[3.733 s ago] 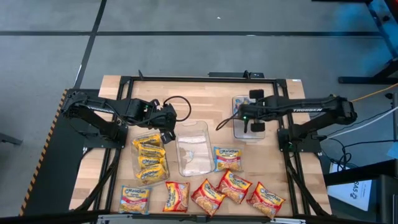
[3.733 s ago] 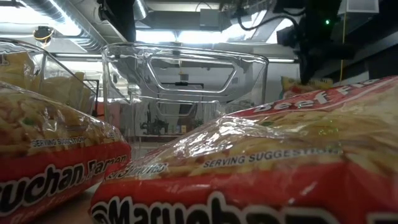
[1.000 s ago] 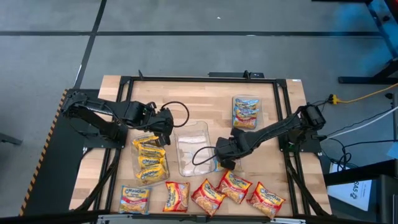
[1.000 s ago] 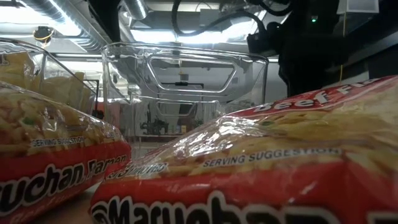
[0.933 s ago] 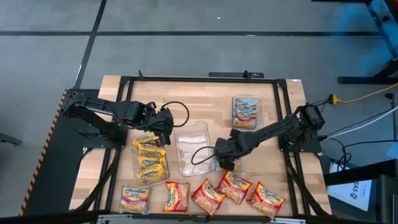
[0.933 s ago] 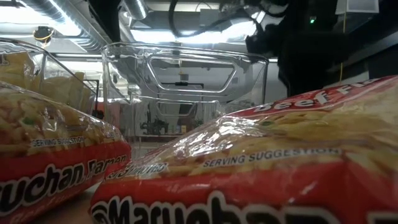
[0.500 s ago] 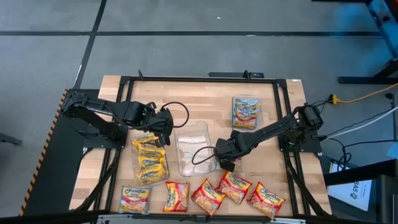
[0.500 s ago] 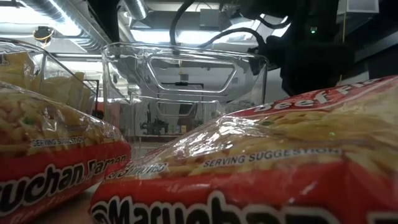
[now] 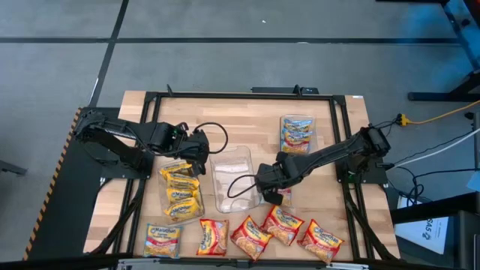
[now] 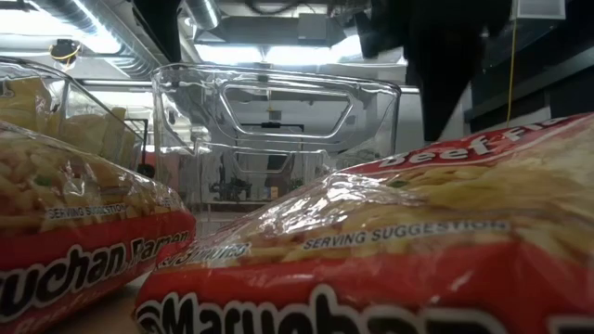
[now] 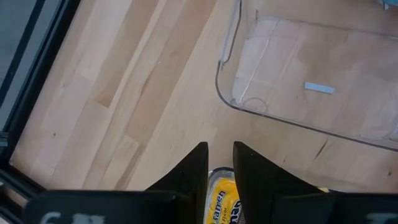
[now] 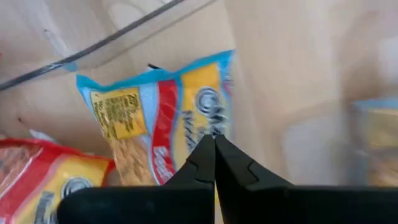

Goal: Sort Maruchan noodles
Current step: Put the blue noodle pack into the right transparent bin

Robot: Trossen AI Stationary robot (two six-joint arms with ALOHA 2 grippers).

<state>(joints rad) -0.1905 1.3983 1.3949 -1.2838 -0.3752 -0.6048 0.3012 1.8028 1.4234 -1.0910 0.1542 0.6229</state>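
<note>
1. Sorting looks partly done. The left tray (image 9: 181, 190) holds a stack of yellow packets (image 9: 180, 187), and the far tray (image 9: 297, 133) holds at least one packet. The middle tray (image 9: 234, 177) appears to hold nothing yet.

2. Still loose on the table (image 9: 247, 112): a row of five packets along the near edge — one yellow-and-blue (image 9: 163, 240), four red-orange (image 9: 282, 225) — plus the blue-edged packet (image 9: 276, 195) beside the middle tray. By my count, six are left to place.

3. The right gripper (image 9: 271, 187) is low over the blue-edged packet. In the right wrist view its fingers are pressed together, tips meeting above the wrapper (image 12: 174, 118) — pinched shut, with nothing between them.

4. That packet lies flat, long axis running roughly from left to right, alongside the middle tray's right wall.

5. The left gripper (image 11: 219, 163) waits above the left tray, fingers slightly apart and holding nothing; a yellow packet shows below them.
</note>
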